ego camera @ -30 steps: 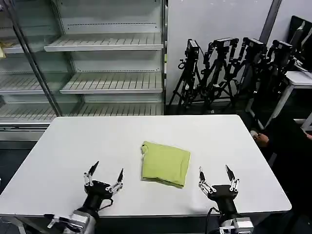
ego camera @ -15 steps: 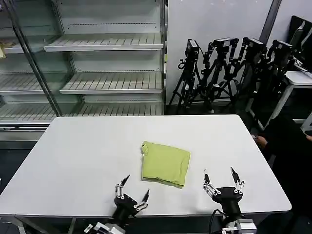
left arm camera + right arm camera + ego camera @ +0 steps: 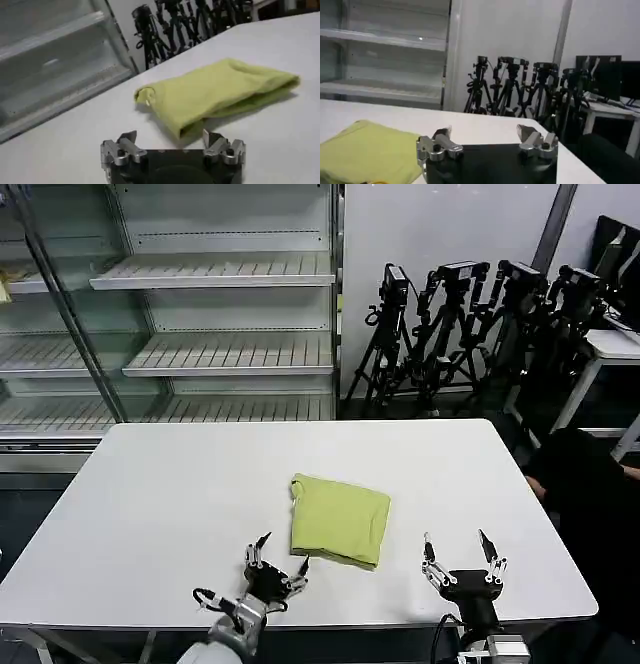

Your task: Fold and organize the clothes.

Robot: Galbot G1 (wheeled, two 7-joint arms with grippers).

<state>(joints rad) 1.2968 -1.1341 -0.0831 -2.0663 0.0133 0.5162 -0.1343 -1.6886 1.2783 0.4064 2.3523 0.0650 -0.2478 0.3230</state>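
The clothes (image 3: 340,519) are one lime yellow-green T-shirt folded into a compact rectangle near the middle of the white table (image 3: 180,484), a bit toward the front. My left gripper (image 3: 281,551) hovers open at the front edge, just off the fold's near left corner. In the left wrist view the folded shirt (image 3: 220,92) lies right ahead of the left gripper (image 3: 170,135), not touched. My right gripper (image 3: 458,546) stands open near the front right edge, clear of the shirt. From the right wrist, the shirt (image 3: 367,152) lies beside the right gripper (image 3: 484,131).
A metal shelf rack (image 3: 200,314) stands behind the table. Several camera tripods (image 3: 470,324) cluster at the back right. A person in dark clothes sits off the table's right side.
My left gripper has swung from the front left toward the middle, up to the shirt's near left corner. The right gripper has drifted slightly right and toward the front. The shirt has not moved.
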